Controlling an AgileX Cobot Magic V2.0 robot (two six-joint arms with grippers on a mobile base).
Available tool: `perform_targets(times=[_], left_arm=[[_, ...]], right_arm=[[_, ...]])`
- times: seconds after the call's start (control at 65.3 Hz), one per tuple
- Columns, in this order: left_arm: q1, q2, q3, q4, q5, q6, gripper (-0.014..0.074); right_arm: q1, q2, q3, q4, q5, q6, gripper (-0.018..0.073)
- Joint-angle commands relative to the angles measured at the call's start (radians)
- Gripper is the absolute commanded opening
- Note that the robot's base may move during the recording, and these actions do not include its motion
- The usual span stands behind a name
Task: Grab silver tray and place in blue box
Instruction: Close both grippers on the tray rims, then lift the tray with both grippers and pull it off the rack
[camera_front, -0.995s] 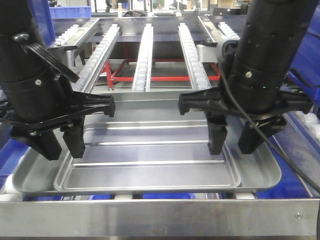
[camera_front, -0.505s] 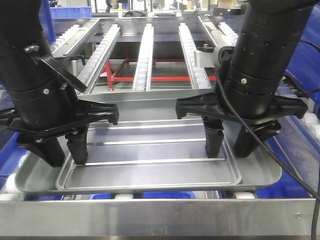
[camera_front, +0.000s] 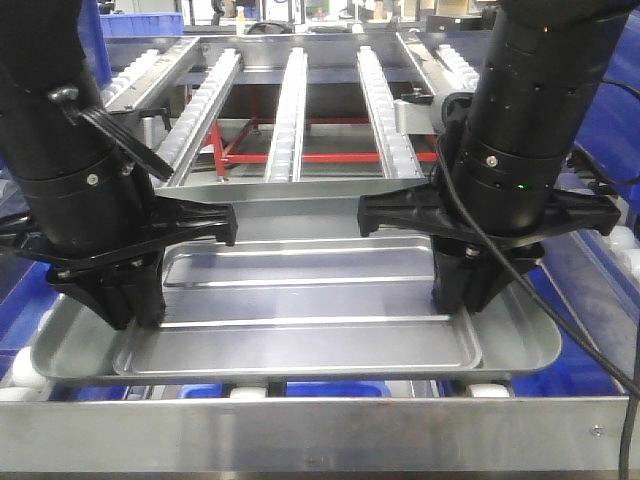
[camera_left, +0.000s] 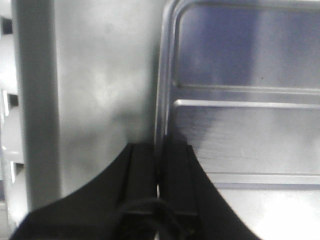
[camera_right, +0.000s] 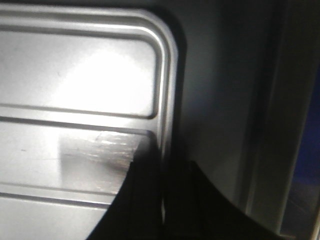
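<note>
The silver tray (camera_front: 300, 300) lies flat on the conveyor rollers, inside a wider dull grey tray (camera_front: 515, 345). My left gripper (camera_front: 130, 318) is shut on the silver tray's left rim. In the left wrist view the gripper (camera_left: 159, 147) has both fingers pinching the raised rim (camera_left: 161, 90). My right gripper (camera_front: 465, 300) is shut on the right rim, as the right wrist view (camera_right: 162, 155) shows beside the rounded corner (camera_right: 167, 40). Blue plastic (camera_front: 330, 389) shows under the front edge. I cannot tell whether it is the blue box.
A metal bar (camera_front: 300, 435) runs across the front. Roller rails (camera_front: 290, 100) run away behind the tray over a red frame (camera_front: 320, 157). Blue crates stand at the far left (camera_front: 140, 22) and along the right side (camera_front: 610, 110).
Both grippers have come down and closed: one second ago their fingers were spread open over the tray edges, now each pair is pinched on a rim. The tray has shifted slightly.
</note>
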Motion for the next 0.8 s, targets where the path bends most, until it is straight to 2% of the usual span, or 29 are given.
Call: perform_targets(times=[0.0, 0.168, 0.337, 0.459, 0.628, 0.781], left_arm=[[0.072, -0.029, -0.033, -0.017, -0.01, -0.011, -0.0104], [0.071, -0.097, -0.042, -0.027, 0.014, -0.011, -0.0104], [0.064, -0.208, -0.042, -0.027, 0.111, -0.011, -0.0104], [0.022, -0.286, -0.042, -0.023, 0.178, -0.05, -0.0104], [-0.073, -0.389, -0.004, 0.053, 0.248, -0.159, -0.0104], [-0.191, -0.472, 0.065, 0.134, 0.317, -0.312, -0.0104]], right_arm=[[0.001, -0.032, -0.024, -0.01, -0.027, -0.01, 0.0052], [0.006, -0.085, -0.025, -0.008, 0.018, 0.004, 0.0052], [0.022, -0.184, -0.025, -0.008, 0.076, 0.07, 0.0052], [0.069, -0.264, -0.011, -0.036, 0.115, 0.121, 0.0052], [0.136, -0.373, 0.059, -0.132, 0.156, 0.247, 0.0052], [0.211, -0.465, 0.139, -0.216, 0.223, 0.366, 0.0052]])
